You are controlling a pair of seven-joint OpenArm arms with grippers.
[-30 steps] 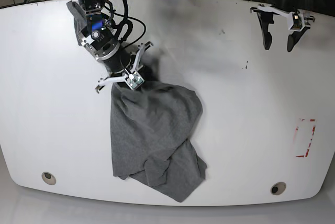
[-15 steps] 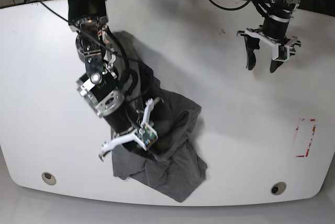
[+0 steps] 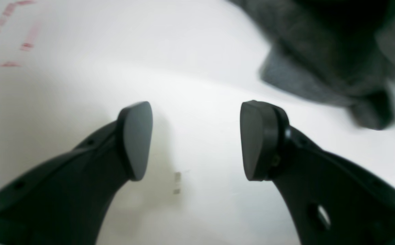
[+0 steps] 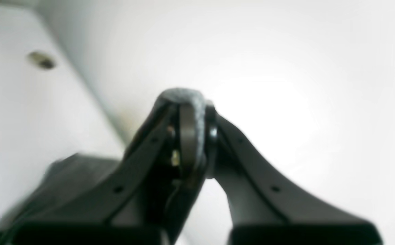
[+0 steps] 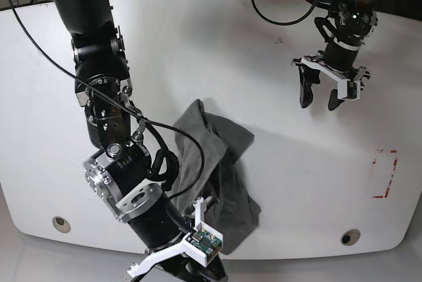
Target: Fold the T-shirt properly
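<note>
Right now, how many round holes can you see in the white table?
2. One hole sits near the table's front edge on the base view's left; the other hole near the front edge on its right. The arm or T-shirt may hide more.

Your two arms, one low, one high
Right claw [image 4: 192, 136] is clamped tight, arm stretched forward; left claw [image 5: 321, 94] hangs spread wide, pointing down

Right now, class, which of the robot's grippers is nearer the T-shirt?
The right gripper: it is shut on a fold of the T-shirt at the table's near edge. The left gripper hangs open over bare table, apart from the cloth.
</note>
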